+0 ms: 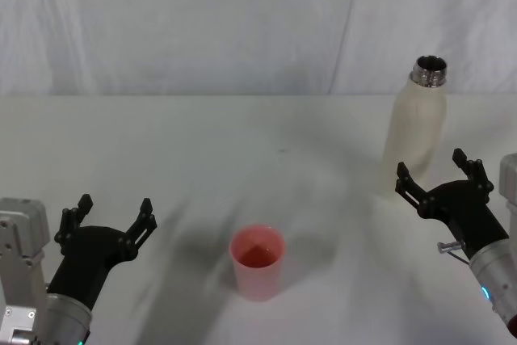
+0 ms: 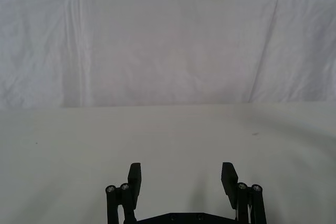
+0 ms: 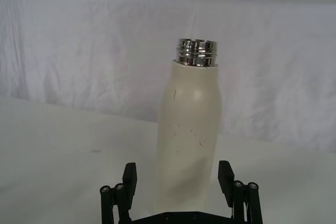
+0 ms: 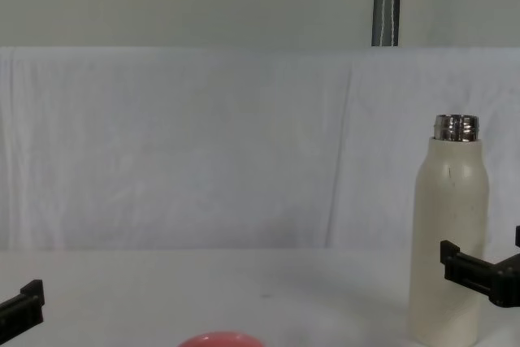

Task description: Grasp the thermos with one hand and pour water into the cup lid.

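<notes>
Right now your right gripper (image 1: 437,175) sits low at the right of the tabletop (image 1: 202,143), its black fingers (image 3: 129,178) spread wide apart and holding nothing. From the right wrist view, the thermos (image 3: 190,135) stands upright just ahead of the gripper, lined up with the gap between the fingers; you cannot tell whether either finger touches its wall. On the head view, the cream-white thermos (image 1: 414,131) stands at the far right of the tabletop, its silver threaded neck open at the top. The pink cup lid (image 1: 258,262) stands mouth up near the middle front of the tabletop, well apart from the thermos, with a red inside showing. Your left gripper (image 1: 109,220) rests at the near left, fingers likewise spread wide, gripping nothing, well apart from the cup lid. A white cloth (image 4: 203,144) hangs behind the tabletop.
</notes>
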Robot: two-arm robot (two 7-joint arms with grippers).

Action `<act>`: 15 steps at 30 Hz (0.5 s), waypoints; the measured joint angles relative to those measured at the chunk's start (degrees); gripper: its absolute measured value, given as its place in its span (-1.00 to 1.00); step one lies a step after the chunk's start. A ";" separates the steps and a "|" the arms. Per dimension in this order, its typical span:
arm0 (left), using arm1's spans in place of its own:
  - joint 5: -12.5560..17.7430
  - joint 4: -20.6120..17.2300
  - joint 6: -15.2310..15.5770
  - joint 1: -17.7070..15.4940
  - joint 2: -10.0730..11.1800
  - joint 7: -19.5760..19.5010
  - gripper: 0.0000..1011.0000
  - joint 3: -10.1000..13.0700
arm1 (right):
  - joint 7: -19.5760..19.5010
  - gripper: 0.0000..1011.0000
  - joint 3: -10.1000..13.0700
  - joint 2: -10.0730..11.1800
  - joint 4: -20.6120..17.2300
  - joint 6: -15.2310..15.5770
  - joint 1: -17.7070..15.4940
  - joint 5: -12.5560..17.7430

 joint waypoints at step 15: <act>0.00 0.00 0.00 0.00 0.00 0.00 0.98 0.00 | 2.95 0.98 0.61 -0.56 4.65 2.10 2.88 3.09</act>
